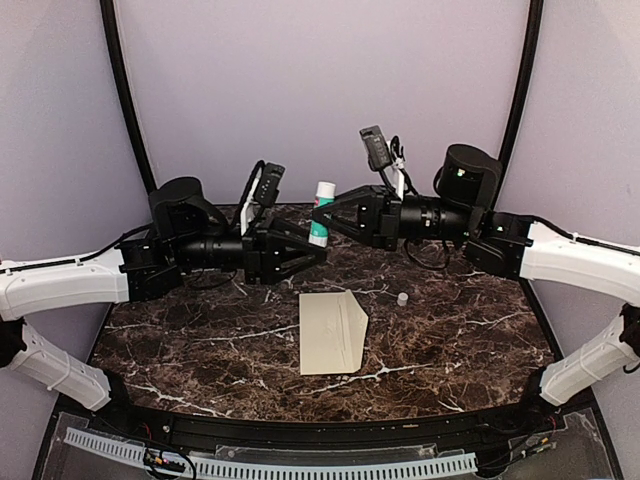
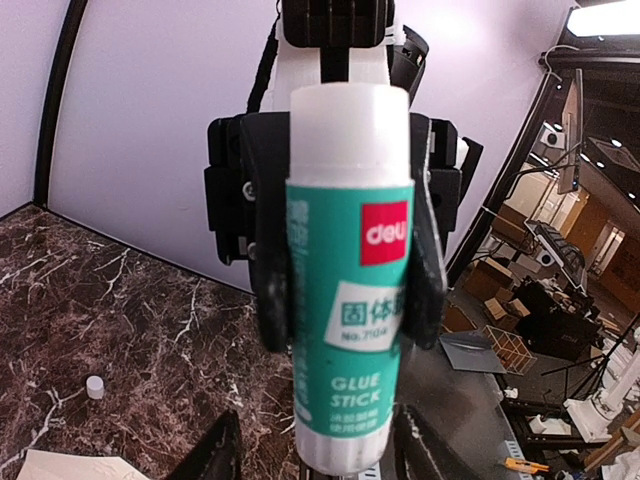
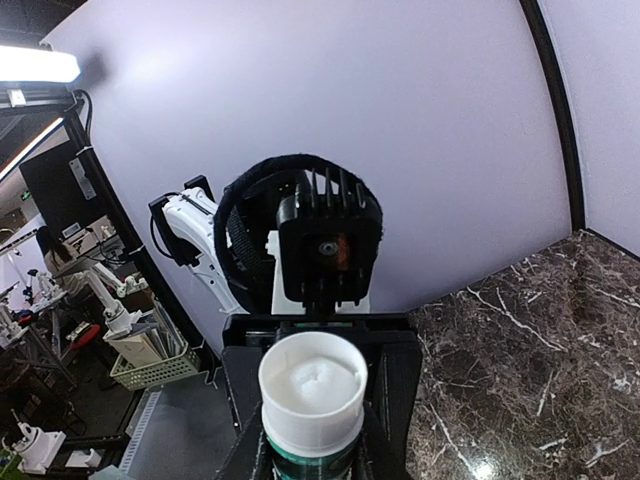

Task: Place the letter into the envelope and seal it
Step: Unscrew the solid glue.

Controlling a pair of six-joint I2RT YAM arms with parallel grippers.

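Note:
The cream envelope (image 1: 332, 332) lies flat on the marble table (image 1: 200, 350), with its triangular flap on the right side; one corner of the envelope (image 2: 70, 466) shows in the left wrist view. The letter is hidden. Above the back of the table, my right gripper (image 1: 324, 218) is shut on a green-and-white glue stick (image 1: 319, 222). The stick's uncapped top, with white glue showing (image 3: 312, 385), points upward. My left gripper (image 1: 316, 250) faces it, open. Its fingers (image 2: 212, 452) flank the stick's lower white end (image 2: 345, 440) with a gap on each side.
A small white cap-like piece (image 1: 402, 298) sits on the marble just right of the envelope and also shows in the left wrist view (image 2: 95, 387). Both arms reach inward and meet over the back centre. A curved black rail (image 1: 330, 420) borders the table's near edge.

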